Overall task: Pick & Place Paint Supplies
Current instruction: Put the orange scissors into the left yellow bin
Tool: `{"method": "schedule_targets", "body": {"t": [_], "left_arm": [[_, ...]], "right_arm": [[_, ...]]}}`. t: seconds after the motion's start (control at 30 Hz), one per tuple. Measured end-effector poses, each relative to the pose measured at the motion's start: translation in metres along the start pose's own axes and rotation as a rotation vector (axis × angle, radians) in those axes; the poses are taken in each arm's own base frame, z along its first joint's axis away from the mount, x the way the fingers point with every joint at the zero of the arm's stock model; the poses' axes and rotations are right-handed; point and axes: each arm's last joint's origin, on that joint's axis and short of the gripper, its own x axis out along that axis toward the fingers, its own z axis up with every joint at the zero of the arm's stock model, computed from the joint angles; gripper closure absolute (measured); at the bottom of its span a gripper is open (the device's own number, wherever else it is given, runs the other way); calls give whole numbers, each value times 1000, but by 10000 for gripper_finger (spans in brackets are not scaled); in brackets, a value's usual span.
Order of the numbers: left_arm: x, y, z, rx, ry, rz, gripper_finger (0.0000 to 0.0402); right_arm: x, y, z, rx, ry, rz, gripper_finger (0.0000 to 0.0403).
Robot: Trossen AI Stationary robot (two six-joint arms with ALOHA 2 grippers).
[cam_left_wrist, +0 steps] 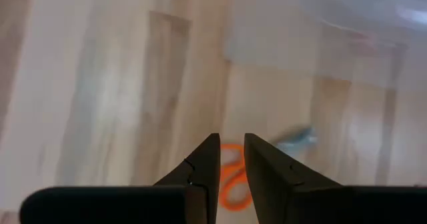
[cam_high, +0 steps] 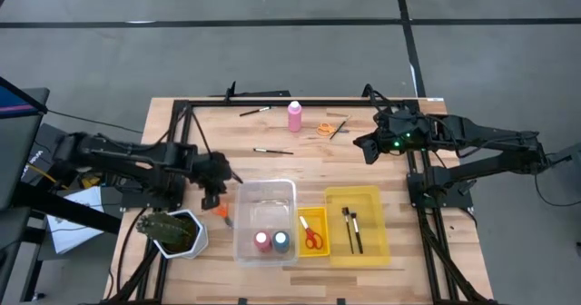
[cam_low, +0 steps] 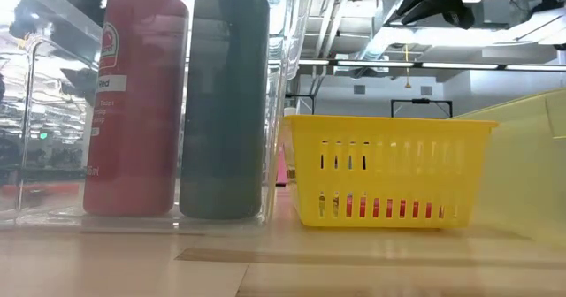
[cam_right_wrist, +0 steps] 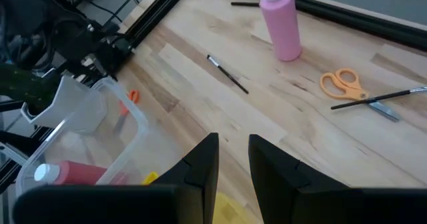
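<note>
I see orange-handled scissors [cam_left_wrist: 233,177] lying on the desk [cam_high: 272,164] just beside the clear bin [cam_high: 265,196], on its plant side. My left gripper [cam_left_wrist: 230,177] hangs right over them, jaws narrowly parted, holding nothing. A red bottle [cam_high: 262,241] and a dark blue bottle [cam_high: 281,241] stand inside that bin. Beyond the bin, my right gripper [cam_right_wrist: 232,161] hovers, jaws slightly apart and empty.

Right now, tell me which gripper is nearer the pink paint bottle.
Right. The right gripper hovers just off to one side of the pink paint bottle at the table's far edge; the left gripper is farther, down beside the clear bin.
</note>
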Motion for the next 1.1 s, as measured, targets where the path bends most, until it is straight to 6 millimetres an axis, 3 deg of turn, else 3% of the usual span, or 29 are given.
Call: {"method": "schedule_targets", "body": {"t": [0.2, 0.37, 0.63, 1.1], "left_arm": [[3, -13, -3, 60, 19, -1, 339], [23, -17, -8, 66, 60, 12, 339], [53, -13, -19, 74, 108, 75, 339], [71, -11, -34, 163, 112, 66, 339]], "right_arm": [[0, 0, 0, -8, 0, 0, 323], [0, 0, 0, -10, 2, 2, 323], [-1, 2, -6, -27, 36, 4, 323], [-2, 1, -11, -30, 79, -18, 323]]}}
